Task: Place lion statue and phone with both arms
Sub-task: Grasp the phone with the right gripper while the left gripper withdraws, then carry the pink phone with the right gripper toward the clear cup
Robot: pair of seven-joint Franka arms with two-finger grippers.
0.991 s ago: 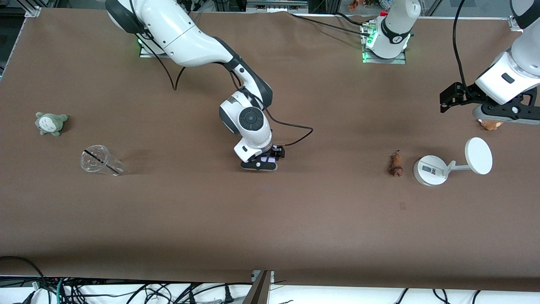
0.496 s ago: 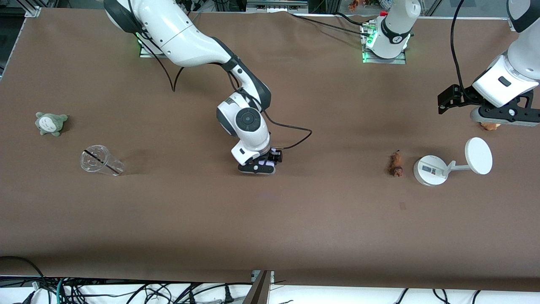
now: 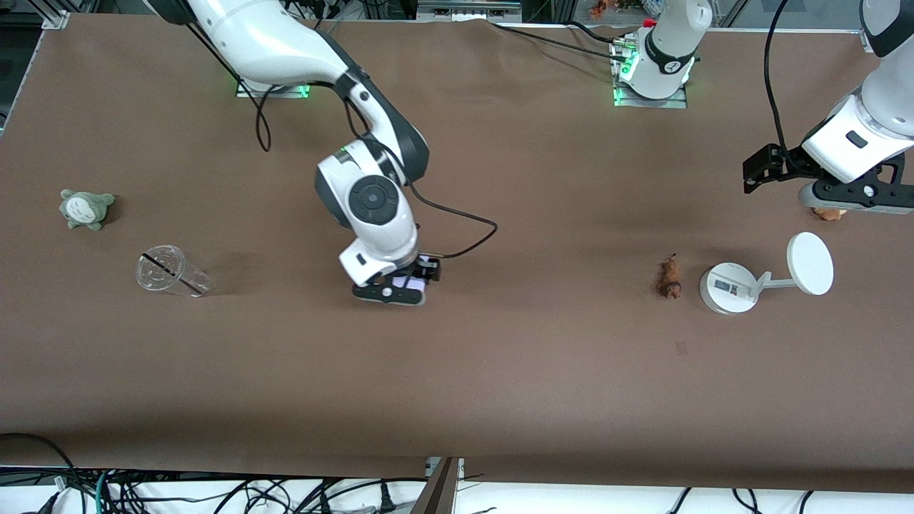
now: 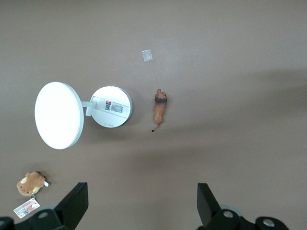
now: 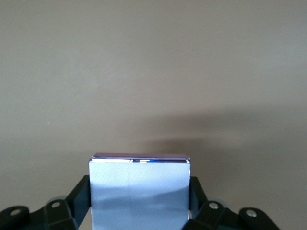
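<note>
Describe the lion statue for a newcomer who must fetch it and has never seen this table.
Find the white round-based stand with a disc toward the left arm's end of the brown table. Right beside its base lies the tiny elongated reddish-brown lion statue, slimmer than the rounder tan plush toy.

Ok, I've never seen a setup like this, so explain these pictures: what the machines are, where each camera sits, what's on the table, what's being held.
Two white robot arms work at a brown table. One picture looks down from a high camera facing them; the other two come from cameras on their wrists. The right gripper, over the table's middle, is shut on the phone. The left gripper hangs open at its own end, holding nothing. On the table lie the lion statue beside a white stand, a tan plush, a clear cup and a grey-green plush.
</note>
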